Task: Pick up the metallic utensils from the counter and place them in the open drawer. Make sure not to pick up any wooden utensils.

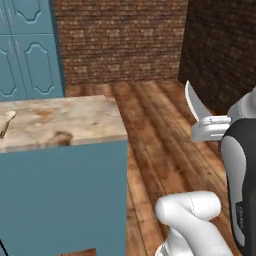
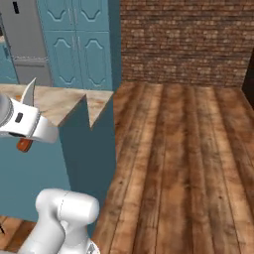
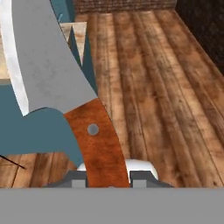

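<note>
I see the brick wall [image 1: 120, 40] and the wooden plank floor [image 2: 183, 163] taking up most of both base views, with tall teal cabinets [image 2: 74, 44] behind and a grey appliance [image 2: 27, 44] cut off at the left edge of the right base view. The worktop [image 1: 65, 122], a beige marbled slab on a plain teal base, runs out of frame to the left in the left base view; at its left edge lies a pale, wood-coloured piece [image 1: 7, 122] that is cropped too hard for me to name. My arm's white body hides the lower corners of both base views. The tool [image 3: 107, 181] is closed on the knife [image 3: 52, 70], its dark tips pressed to either side of the reddish-brown handle at the bottom of the hand view; the handle's end is cut off there. The knife is held up in the air, off the worktop and above the floor, its curved silver blade pointing upward past the hand in both base views.
</note>
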Controlling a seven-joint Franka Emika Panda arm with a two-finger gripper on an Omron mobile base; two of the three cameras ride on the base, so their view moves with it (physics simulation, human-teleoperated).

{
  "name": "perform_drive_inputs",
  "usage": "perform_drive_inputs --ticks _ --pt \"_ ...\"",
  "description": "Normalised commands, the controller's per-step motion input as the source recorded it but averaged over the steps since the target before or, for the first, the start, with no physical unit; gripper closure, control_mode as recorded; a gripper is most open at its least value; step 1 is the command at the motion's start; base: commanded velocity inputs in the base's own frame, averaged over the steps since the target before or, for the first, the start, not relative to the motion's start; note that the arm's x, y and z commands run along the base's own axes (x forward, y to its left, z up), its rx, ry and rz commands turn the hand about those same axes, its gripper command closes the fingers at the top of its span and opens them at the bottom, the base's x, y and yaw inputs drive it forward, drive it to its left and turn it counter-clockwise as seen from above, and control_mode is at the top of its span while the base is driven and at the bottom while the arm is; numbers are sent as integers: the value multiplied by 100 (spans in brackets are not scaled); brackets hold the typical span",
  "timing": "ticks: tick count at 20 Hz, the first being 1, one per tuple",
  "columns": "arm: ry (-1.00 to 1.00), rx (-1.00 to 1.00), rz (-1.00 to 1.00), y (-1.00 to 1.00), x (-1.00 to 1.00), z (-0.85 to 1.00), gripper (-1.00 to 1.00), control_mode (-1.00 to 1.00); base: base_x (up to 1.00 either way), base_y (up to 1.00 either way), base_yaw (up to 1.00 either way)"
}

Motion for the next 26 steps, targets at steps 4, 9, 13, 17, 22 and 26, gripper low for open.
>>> perform_drive_inputs --ticks 4,9,13,17,22,26 --pt "0 0 0 0 0 0 100 100 100 -100 21" --pt "0 0 0 0 0 0 100 100 100 -100 31" --pt "0 0 0 0 0 0 100 100 100 -100 33" --pt "0 0 0 0 0 0 100 100 100 -100 35" --pt "0 0 0 0 0 0 100 100 100 -93 44" --pt "0 0 0 0 0 0 100 100 100 -77 52"
